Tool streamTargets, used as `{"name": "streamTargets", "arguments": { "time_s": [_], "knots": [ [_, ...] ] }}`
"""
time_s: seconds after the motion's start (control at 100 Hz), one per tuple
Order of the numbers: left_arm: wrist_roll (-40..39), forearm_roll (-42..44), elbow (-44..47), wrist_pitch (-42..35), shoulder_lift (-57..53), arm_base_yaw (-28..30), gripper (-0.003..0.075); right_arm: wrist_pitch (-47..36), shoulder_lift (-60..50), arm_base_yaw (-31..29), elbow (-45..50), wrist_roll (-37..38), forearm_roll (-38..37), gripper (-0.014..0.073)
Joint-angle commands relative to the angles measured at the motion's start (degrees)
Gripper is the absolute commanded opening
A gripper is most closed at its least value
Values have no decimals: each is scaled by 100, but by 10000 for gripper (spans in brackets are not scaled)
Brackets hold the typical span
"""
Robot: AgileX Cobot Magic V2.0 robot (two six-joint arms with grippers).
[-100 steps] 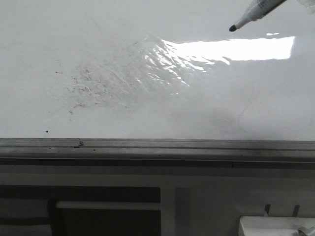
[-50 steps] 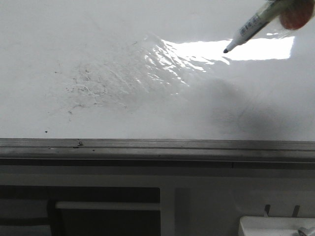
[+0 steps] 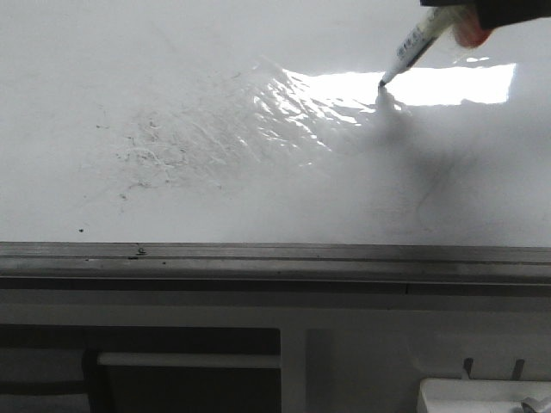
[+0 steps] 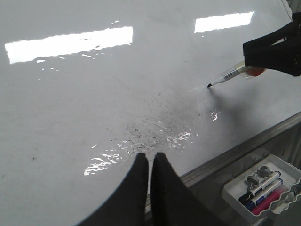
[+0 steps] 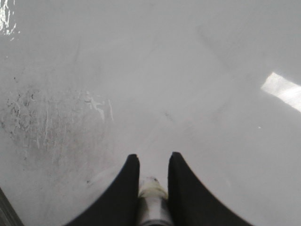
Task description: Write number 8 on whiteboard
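The whiteboard is glossy white with a grey speckled smudge and a wrinkled clear tape patch. No number 8 shows on it. My right gripper is shut on a white marker whose black tip touches the board at the tape patch's right edge. The marker also shows in the left wrist view and between the right fingers. My left gripper is shut and empty, above the board's near edge.
A grey metal edge rail runs along the board's near side. A white tray with several markers sits below the rail at the right. Bright lamp reflections lie on the board.
My right gripper has brought the marker down and to the left. Its tip went from hovering above the board to touching it beside the tape patch.
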Motion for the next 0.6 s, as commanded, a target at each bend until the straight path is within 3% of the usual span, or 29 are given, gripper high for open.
{"name": "streamTargets", "arguments": {
  "time_s": [0.0,0.16,0.34,0.59],
  "knots": [
    [-62,-167,-145,-368,58,14,-20,-325,87,12,-218,-4,-156,-44],
    [-62,-167,-145,-368,58,14,-20,-201,340,12,-218,-4,-41,-44],
    [-62,-277,-145,-357,58,14,-20,521,343,12,-218,-4,-36,-44],
    [-62,-420,-145,-177,58,14,-20,303,-124,-220,-61,-4,139,-44]
  ]
}}
